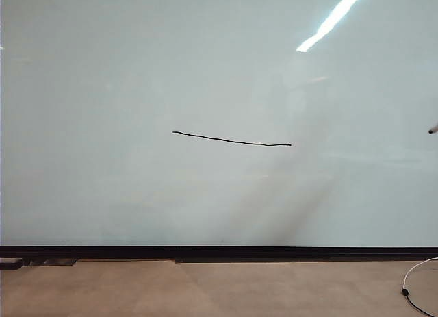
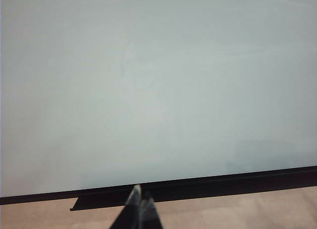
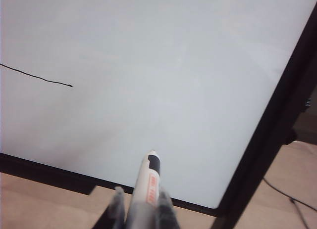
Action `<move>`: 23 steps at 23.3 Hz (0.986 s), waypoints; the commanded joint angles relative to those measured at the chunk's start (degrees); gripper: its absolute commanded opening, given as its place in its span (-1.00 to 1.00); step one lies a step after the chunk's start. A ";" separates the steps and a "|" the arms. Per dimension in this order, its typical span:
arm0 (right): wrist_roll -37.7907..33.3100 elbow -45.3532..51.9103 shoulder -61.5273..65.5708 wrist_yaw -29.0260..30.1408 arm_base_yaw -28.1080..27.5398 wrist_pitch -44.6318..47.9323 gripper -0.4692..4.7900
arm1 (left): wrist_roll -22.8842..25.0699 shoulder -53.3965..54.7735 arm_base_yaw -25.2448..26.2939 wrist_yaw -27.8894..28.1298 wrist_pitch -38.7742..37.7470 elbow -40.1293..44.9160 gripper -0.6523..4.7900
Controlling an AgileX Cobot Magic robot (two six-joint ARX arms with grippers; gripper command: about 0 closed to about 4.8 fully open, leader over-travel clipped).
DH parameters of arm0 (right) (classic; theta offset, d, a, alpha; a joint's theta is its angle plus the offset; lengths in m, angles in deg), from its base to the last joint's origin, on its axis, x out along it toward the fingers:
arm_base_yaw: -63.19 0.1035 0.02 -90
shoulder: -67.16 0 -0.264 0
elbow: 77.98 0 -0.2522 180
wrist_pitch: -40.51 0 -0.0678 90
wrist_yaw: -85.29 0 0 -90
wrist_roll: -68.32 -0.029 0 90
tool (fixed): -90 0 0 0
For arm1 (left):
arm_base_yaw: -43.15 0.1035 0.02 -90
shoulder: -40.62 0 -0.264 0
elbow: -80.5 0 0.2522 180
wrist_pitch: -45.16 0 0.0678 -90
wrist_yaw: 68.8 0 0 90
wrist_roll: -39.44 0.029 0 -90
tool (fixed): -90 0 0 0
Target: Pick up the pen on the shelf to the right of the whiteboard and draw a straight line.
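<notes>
The pen [image 3: 147,182] is clenched in the right gripper [image 3: 141,206], near the whiteboard's [image 1: 102,70] lower right corner, clear of the surface. The line [image 1: 231,140] is seen mid-board. The left gripper [image 2: 141,206] is closed, empty, near the bottom edge.

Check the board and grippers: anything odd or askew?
Only the straight line: it slopes slightly down to the right on the whiteboard and wavers a little. Right gripper holds the pen off the board; left gripper is shut, empty.
</notes>
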 commanded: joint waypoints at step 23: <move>-5.35 1.27 0.00 15.45 -18.73 4.61 -0.84 | 0.11 0.00 -0.02 -0.11 0.04 -0.20 -0.78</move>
